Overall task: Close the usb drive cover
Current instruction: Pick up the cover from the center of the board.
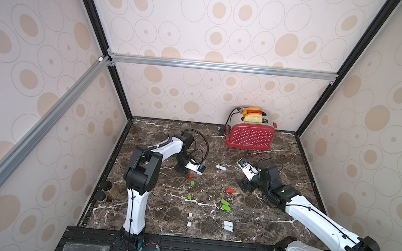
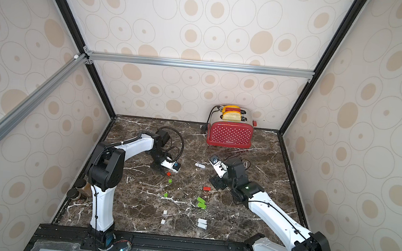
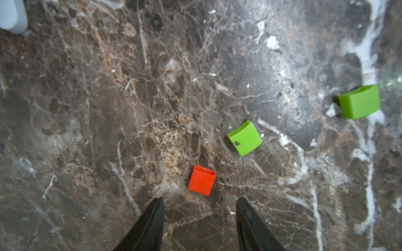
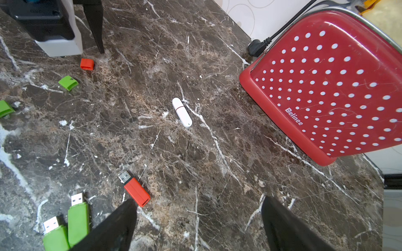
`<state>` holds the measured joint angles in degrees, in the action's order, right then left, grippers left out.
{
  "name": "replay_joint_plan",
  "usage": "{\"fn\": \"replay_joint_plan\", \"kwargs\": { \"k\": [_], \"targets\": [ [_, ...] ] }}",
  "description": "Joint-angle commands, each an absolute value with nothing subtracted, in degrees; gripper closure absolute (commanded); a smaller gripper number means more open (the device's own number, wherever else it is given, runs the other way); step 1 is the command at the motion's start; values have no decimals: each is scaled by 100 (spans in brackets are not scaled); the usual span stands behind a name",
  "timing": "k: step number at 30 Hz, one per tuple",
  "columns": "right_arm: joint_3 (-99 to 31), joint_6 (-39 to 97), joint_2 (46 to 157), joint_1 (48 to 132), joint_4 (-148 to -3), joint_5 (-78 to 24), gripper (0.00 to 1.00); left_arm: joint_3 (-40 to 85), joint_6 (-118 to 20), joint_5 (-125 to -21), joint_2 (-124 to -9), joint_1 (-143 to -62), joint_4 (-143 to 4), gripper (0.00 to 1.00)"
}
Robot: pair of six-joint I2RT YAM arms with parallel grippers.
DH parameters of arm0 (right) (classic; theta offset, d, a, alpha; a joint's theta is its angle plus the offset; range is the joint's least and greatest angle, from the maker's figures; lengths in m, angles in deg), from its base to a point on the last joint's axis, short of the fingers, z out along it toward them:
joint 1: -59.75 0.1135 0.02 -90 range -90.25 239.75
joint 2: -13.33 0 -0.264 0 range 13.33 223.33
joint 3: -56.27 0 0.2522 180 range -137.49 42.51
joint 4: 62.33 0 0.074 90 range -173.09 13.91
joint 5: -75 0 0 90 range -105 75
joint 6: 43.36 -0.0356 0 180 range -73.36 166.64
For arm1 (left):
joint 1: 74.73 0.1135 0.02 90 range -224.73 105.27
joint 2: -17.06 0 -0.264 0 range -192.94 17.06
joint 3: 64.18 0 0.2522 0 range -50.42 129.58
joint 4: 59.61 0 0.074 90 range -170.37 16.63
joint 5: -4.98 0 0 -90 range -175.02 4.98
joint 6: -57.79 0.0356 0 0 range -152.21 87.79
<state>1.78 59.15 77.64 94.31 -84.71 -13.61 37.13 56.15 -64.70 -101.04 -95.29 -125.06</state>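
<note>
- The left wrist view is the only close look at the red cap point(image 3: 201, 180). It lies on the marble table point(image 3: 87, 108) just ahead of the left gripper point(image 3: 199, 200), roughly in line with the gap and touching neither tip.
- The left gripper's jaws are apart with nothing between them.
- Past the red cap, off to one side of that gripper, I see a green cap point(image 3: 245, 138), then a second green cap point(image 3: 359, 102) farther out.
- Only the right wrist view shows the red usb drive point(image 4: 134, 189) clearly, with its plug bare. It lies just beside one finger of the right gripper point(image 4: 198, 201); I can't tell if they touch.
- The right gripper is spread wide and empty.
- Ahead of the right gripper lies a white capped drive point(image 4: 182, 112), with the toaster point(image 4: 326, 87) beyond it to one side.
- Only the top views show two white caps point(image 1: 190, 214) and two white drives point(image 1: 228, 223), behind both grippers toward the bases.
- In both top views the left arm has its elbow high and its wrist pitched down, fingers low by the red cap.
- The right arm is sharply bent, its elbow out to the right, with its wrist tilted down near the red usb drive.
</note>
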Motion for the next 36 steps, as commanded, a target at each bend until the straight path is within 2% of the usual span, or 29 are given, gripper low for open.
{"fn": "replay_joint_plan", "kwargs": {
  "k": [1, 6, 14, 23, 30, 36],
  "targets": [
    [134, 5907, 7784, 9403, -8522, -1395, 6, 3614, 6001, -6489, -10203, -9581, -12453, 46],
    [127, 5911, 7788, 9407, -8534, -1377, 6, 3386, 6316, -6566, -10160, -9661, -12428, 53],
    [138, 5916, 7765, 9402, -8541, -1350, 6, 3182, 6413, -6691, -10115, -9709, -12245, 58],
    [124, 5903, 7784, 9405, -8527, -1350, 6, 2875, 6420, -6683, -10001, -9758, -11905, 58],
    [129, 5910, 7782, 9406, -8540, -1350, 6, 2974, 6516, -6802, -10106, -9830, -11884, 54],
    [122, 5912, 7784, 9403, -8548, -1342, 7, 2939, 6539, -6935, -10115, -9842, -11873, 65]
  ]
}}
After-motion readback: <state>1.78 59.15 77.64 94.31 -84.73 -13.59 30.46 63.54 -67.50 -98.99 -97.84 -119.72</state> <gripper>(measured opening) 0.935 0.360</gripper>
